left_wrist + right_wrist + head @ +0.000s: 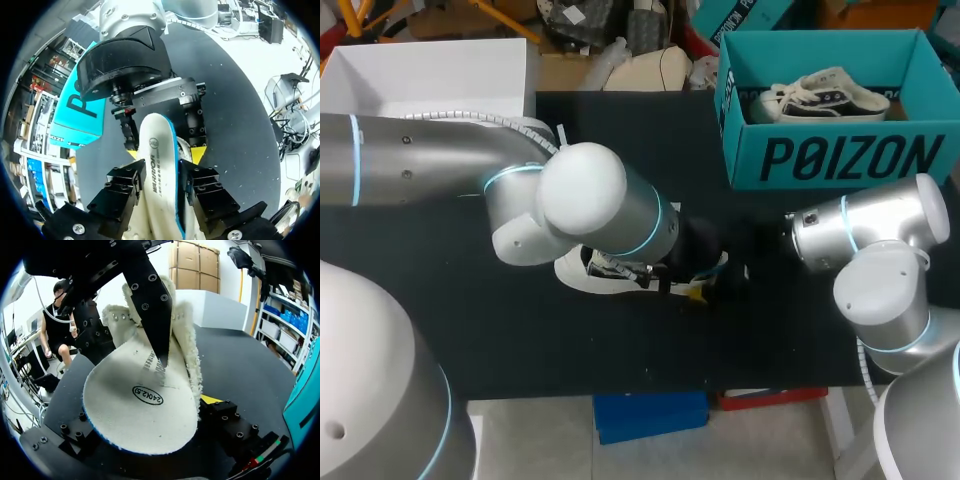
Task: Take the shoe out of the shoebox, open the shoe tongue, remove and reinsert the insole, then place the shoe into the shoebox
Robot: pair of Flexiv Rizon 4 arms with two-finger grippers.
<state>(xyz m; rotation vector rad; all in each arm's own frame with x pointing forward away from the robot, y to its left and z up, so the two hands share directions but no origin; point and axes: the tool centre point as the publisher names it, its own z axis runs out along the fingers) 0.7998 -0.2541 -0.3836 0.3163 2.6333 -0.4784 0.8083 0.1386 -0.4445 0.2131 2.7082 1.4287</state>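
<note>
**Insole stage of the task, seen from the head and both wrist views.**

- **Far left corner of the worktop [620, 150]:** white box [420, 70], open at the top, contents not visible.
- **Middle of the worktop, toward the near edge:** shoe [582, 270], out of its box and largely hidden beneath the left arm.
- **Left gripper [165, 172]:** partly open around the insole [157, 150], not yet gripping it. One finger [150, 305] laid across the printed face, the other behind it.
- **Insole:** lifted up out of the shoe's mouth, with the rounded free end pointing toward the right arm.
- **Right gripper [146, 405]:** spread wide and straddling that free end. One yellow tip just beside the insole's edge, with no pinch from both sides apparent.
- **Step in hand (judged):** removal and reinsertion of the insole, with the tongue already opened. Whether the insole is coming out or going back in cannot be told.
- **Next move (judged):** calls for a steadied shoe, a mouth held open, and the insole lined up with the opening and slid in flat, without folding at the toe.
- **Far right corner of the worktop:** teal shoebox [840, 160], lid off, holding a second shoe [820, 98], black and white, lying lengthwise inside.
</note>
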